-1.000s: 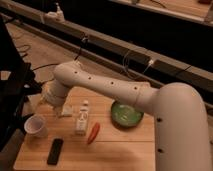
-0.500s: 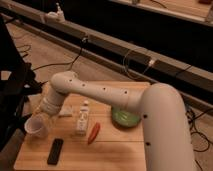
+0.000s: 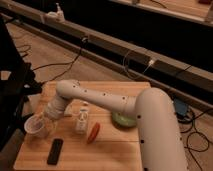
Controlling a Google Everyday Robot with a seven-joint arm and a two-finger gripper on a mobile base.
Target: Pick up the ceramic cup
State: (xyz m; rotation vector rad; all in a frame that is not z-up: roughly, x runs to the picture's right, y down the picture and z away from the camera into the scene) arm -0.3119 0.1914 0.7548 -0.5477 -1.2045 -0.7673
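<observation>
The ceramic cup [image 3: 35, 126] is a small white handleless cup standing near the left edge of the wooden table [image 3: 115, 150]. My gripper [image 3: 45, 120] is at the end of the white arm, which reaches from the right across the table, and it sits right at the cup's right side, touching or overlapping its rim. The arm hides part of the green bowl [image 3: 122, 120].
A white bottle [image 3: 82, 118] lies just right of the gripper. An orange-red object [image 3: 93, 132] lies beside it. A black remote-like object [image 3: 55, 151] lies near the front left. Black equipment stands off the table's left edge, and cables lie on the floor behind.
The arm has swung left and down, bringing the gripper from above the table's back left to the cup's side. The cup stands in about the same place.
</observation>
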